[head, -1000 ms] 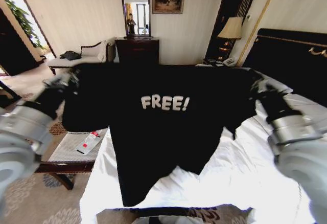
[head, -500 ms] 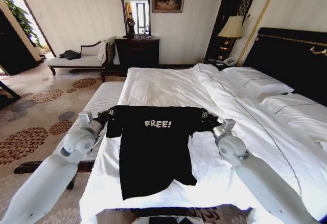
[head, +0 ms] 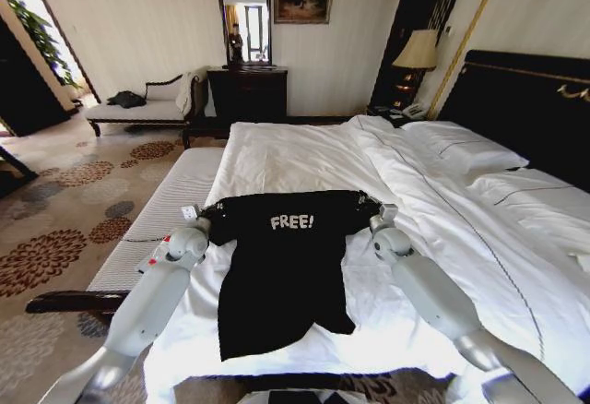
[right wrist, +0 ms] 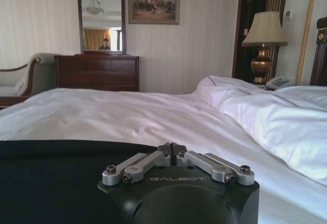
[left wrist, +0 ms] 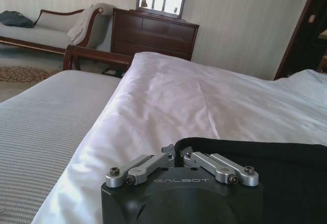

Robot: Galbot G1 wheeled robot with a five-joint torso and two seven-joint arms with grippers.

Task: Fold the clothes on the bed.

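The black T-shirt (head: 281, 266) lies flat on the bed (head: 304, 160), chest up with its white "FREE!" lettering readable, its hem toward the long side of the bed nearest the robot and its shoulders farther up the white sheet. It sits on the half of the bed toward the robot's left, near that side edge, with the pillows (head: 466, 150) well apart on the far right.

Both arms reach forward over the bed, one to each shoulder of the shirt. The left gripper (head: 205, 211) is at the left sleeve, down at the level of the sheet. In the left wrist view its fingers (left wrist: 168, 155) are clenched tight together, pinching the black edge of the shirt (left wrist: 265, 168), which spreads away from the tips across the sheet.

The right gripper (head: 373, 208) is at the right sleeve, likewise low over the bed. In the right wrist view its fingers (right wrist: 166, 150) are closed tip against tip on the sleeve edge of the shirt (right wrist: 56, 178), whose black cloth lies flat beside and below them.

Beside the bed on the robot's left stands a striped bench (head: 157, 224); a dresser (head: 247, 90) with a mirror stands at the far wall.
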